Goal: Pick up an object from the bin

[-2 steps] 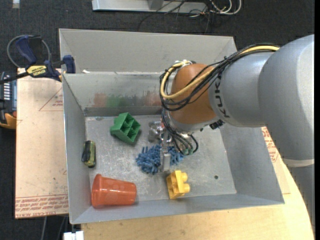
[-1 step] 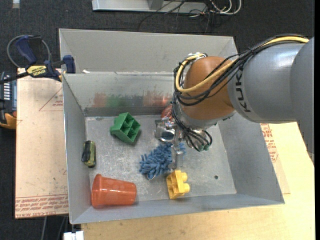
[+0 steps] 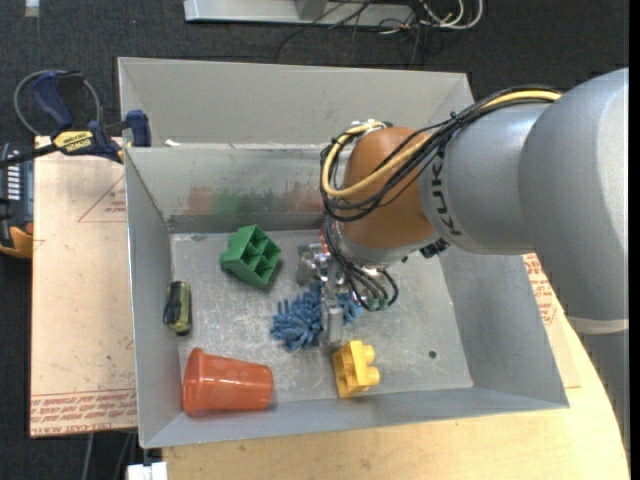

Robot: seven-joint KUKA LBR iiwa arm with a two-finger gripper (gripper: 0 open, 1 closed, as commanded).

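Bin of grey sheet metal (image 3: 150, 268), with sloping walls, is what the camera view looks down into, and we count five loose things spread over its floor, not heaped. The gripper (image 3: 329, 313) hangs below the orange-covered wrist, low in the middle of the bin, at the view's right edge of a blue tuft of soft, stringy strands (image 3: 296, 322). Its tip seems to be in among the strands, but we cannot tell whether the gripper is apart or together, nor whether anything is caught in it. The tuft lies flat on the floor near the centre, a little toward the front wall.

Near it, toward the front, sits a small yellow plastic toy block (image 3: 355, 366), apart from the strands. A green plastic block with square pockets (image 3: 250, 256) lies behind the tuft to the view's left. An orange plastic cup (image 3: 226, 381) rests on its side in the front left corner, and a small dark cylinder with a yellow-green stripe (image 3: 178, 307) lies by the left wall.

We judge the blue tuft to be light, limp and yielding: it will squash rather than resist, and loose strands may slide free. The best hold, to our mind, is across its dense middle, pressing well down so that many strands are gathered, clear of the yellow block.
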